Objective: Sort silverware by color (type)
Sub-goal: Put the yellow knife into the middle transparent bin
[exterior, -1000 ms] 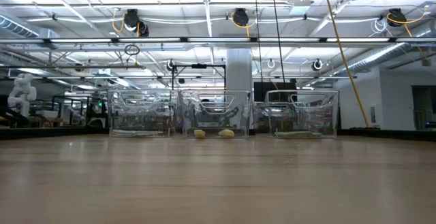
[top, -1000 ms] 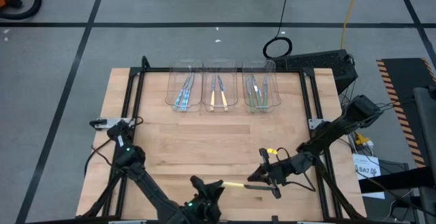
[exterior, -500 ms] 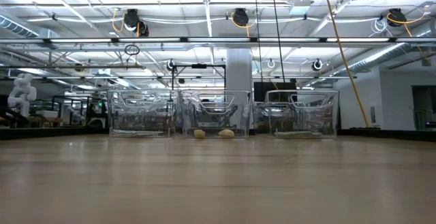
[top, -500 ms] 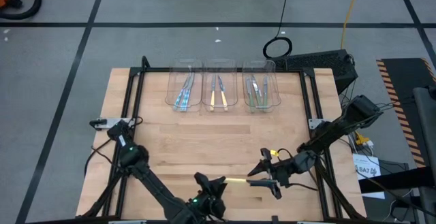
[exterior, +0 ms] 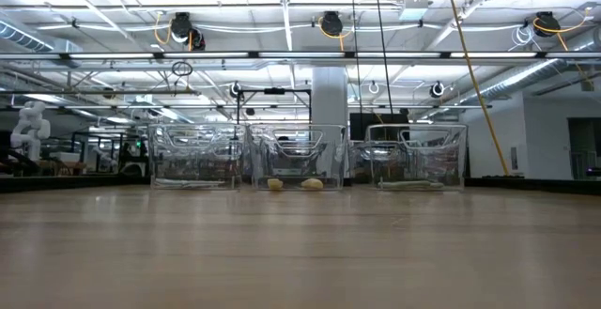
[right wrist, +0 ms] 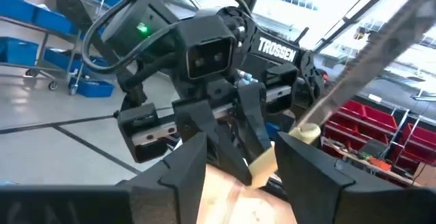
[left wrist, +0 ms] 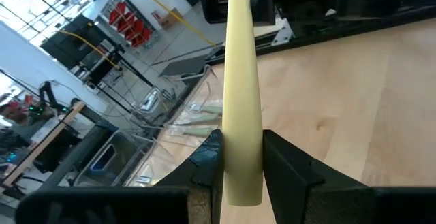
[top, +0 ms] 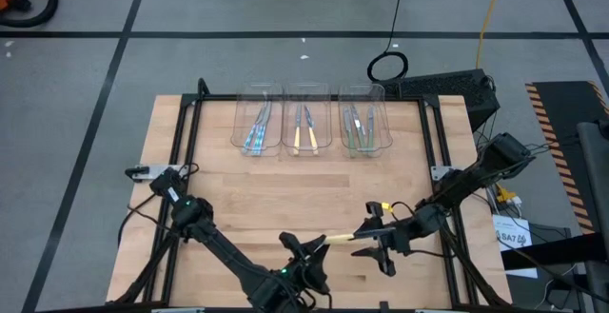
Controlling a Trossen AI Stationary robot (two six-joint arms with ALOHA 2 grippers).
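Your left gripper (left wrist: 242, 173) pinches the pale yellow utensil (left wrist: 242, 81) — your right gripper (right wrist: 235, 159) stands spread around its head end.

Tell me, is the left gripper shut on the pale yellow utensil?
Yes. The left gripper has its fingers pressed against both sides of the pale yellow utensil.

Grey floor (top: 86, 66) with black lines, ceiling strip lights (exterior: 282, 8)

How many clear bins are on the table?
3, in a row at the table's far edge: left bin, middle bin, right bin. None seems hidden.
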